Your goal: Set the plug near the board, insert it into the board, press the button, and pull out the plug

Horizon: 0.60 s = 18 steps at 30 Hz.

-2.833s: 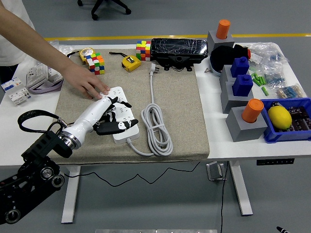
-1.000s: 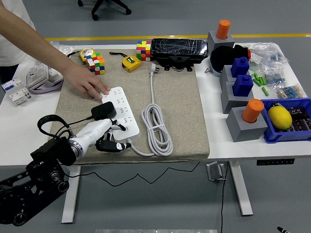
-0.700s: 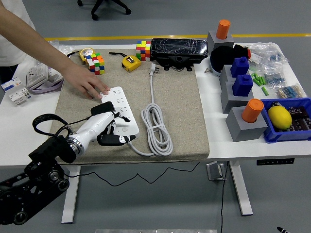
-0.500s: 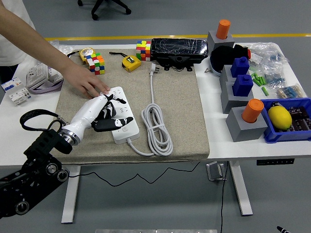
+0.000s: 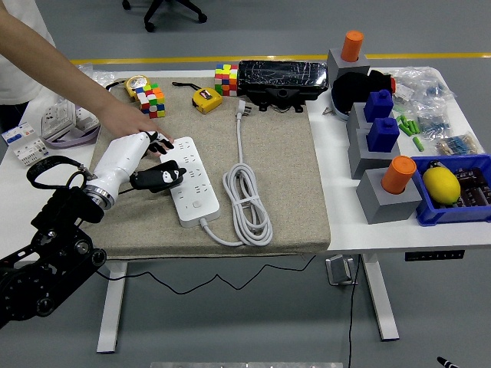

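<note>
Head view: the robot's left hand (image 5: pixel 146 165), white-cased with black fingers (image 5: pixel 163 175), reaches in from the lower left over a beige mat (image 5: pixel 284 176) spread on the white surface (image 5: pixel 23 199). Its fingers are curled around a black plug (image 5: pixel 157 178), held at the 9 o'clock side of a white power strip (image 5: pixel 188 180), touching or just above the strip's left edge; which cannot be told. The plug's thin black cord (image 5: pixel 46 165) loops back beside the robot's forearm. The strip lies slanted on the mat, its thick white cable (image 5: pixel 247 203) coiled at its 3 o'clock side and running up to a white plug head (image 5: pixel 242 109) near the mat's far edge.

A person's hand (image 5: pixel 126 119), reaching in from the top left, rests at the strip's far end, just beyond the robot's hand. The right hand is out of frame.

At 12 o'clock from the strip sit two colour cubes (image 5: pixel 225 78), a yellow tape measure (image 5: pixel 205 100) and a black wrapped case (image 5: pixel 282 80). At the surface's 3 o'clock side stand grey blocks holding orange cylinders (image 5: pixel 398 175) and blue pieces (image 5: pixel 382 132), beside a blue bin (image 5: pixel 453 211) with a yellow lemon-shaped object (image 5: pixel 441 184).
</note>
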{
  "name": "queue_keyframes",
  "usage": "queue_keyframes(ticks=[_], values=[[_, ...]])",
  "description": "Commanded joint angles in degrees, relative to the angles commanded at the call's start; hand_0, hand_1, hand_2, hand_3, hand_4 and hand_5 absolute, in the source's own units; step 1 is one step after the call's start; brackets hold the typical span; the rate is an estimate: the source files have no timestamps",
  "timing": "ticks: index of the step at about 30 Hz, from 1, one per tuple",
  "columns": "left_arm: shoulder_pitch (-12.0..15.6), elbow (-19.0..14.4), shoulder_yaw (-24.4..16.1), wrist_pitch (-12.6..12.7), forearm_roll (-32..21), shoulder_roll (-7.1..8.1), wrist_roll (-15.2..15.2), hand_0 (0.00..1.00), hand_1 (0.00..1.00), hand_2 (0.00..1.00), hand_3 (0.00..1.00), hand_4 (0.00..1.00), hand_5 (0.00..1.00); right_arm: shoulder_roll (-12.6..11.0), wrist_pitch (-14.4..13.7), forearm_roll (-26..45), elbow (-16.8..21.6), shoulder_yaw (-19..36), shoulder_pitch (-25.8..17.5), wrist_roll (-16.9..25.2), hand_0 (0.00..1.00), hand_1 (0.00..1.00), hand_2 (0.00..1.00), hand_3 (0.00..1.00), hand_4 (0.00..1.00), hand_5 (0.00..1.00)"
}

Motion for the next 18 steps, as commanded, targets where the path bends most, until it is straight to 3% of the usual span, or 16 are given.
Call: queue_keyframes(ticks=[11,12,17,18], values=[[-1.19,3.86,2.24,-3.12,-0.09,-0.43,2.05,0.684,0.682,0.649,0.631,0.919,0.407,0.01,0.00,0.03,0.03,0.09,0.08,0.00,0.652,0.651,0.658,0.571,0.993,0.563],[-1.40,4.31,2.60,-3.21,-0.31,-0.55,2.09,0.642,0.624,0.565,0.589,0.890,0.342,0.00,-0.01,0.04,0.05,0.06,0.10,0.00,0.655,0.651,0.658,0.572,0.994,0.562],[-2.06,5.66,3.58,-3.92,-0.72,-1.05,2.34,0.642,0.624,0.565,0.589,0.890,0.342,-0.03,0.01,0.06,0.06,-0.10,0.05,-0.01,0.655,0.651,0.658,0.572,0.994,0.562],[-2.13,5.80,3.66,-4.07,-0.98,-1.12,2.33,0.536,0.531,0.491,0.552,0.833,0.168,-0.04,0.00,0.06,0.05,-0.12,0.03,-0.01,0.654,0.652,0.658,0.572,0.994,0.561]])
